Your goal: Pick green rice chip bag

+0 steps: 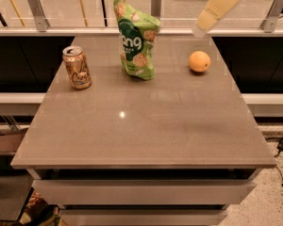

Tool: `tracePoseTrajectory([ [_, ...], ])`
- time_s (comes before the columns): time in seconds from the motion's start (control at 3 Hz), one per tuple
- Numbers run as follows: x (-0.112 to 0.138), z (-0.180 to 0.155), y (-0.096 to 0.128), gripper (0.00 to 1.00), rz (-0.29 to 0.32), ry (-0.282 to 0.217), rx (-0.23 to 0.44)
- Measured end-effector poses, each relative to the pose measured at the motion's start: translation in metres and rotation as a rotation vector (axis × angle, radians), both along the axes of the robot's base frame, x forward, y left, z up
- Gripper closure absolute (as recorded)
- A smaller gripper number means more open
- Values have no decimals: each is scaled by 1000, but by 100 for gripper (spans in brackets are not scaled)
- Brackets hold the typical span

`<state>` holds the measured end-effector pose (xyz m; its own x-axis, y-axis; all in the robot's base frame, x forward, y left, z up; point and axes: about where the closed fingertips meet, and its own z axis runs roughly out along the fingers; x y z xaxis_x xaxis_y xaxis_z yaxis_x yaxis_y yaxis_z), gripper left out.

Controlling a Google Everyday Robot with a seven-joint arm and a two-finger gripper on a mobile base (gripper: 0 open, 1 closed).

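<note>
The green rice chip bag [136, 40] stands upright at the back middle of the grey table [141, 126]. It is a crinkled light-green pouch with a dark-green patch, white lettering and round tan rice-cake pictures. My gripper [203, 23] comes in from the top right on a cream-coloured arm and hangs above the table's back right. It is to the right of the bag, apart from it, and above the orange. It holds nothing that I can see.
A tan drink can [77, 67] stands left of the bag. An orange [199, 61] lies to its right, below the gripper. A glass rail with metal posts [155, 4] runs behind the table. Drawer fronts [141, 192] sit below the front edge.
</note>
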<state>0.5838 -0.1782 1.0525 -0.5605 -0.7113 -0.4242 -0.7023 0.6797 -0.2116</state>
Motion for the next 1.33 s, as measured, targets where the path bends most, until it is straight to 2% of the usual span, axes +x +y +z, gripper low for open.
tracePoseTrajectory([
  [0.67, 27, 2, 35, 0, -56, -50, 52],
  [1.33, 39, -19, 74, 0, -79, -82, 130],
])
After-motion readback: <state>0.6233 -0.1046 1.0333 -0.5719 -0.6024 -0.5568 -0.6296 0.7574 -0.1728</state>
